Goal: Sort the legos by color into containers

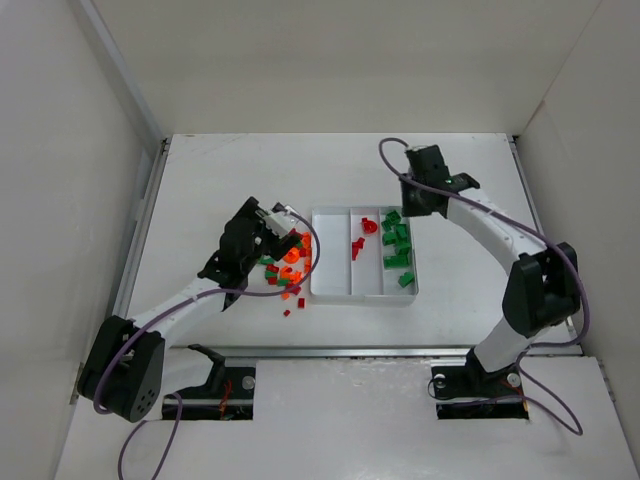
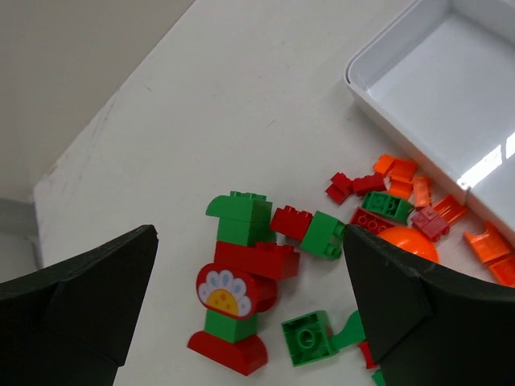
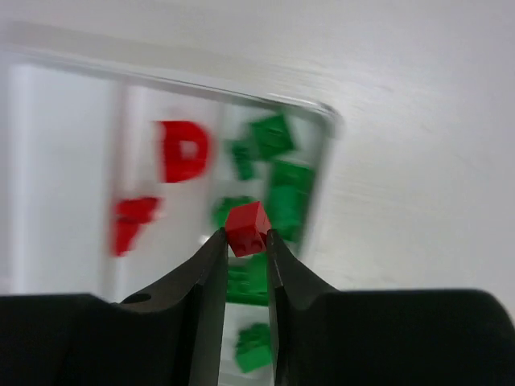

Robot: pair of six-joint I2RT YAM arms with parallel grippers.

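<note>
Tabletop (image 1: 220,180) white between pale walls (image 1: 60,150), left fingers (image 2: 80,305) spread above legos (image 2: 241,265), right fingers (image 3: 201,297) pinching red brick (image 3: 248,227) over tray (image 1: 330,272)

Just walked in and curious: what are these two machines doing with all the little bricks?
They are sorting by colour into a white tray. The right pincer pinches a small red brick above the tray, which already has red pieces in its middle section and green pieces in its right one. The left pincer hangs open over the mixed pile on the table beside it.
</note>
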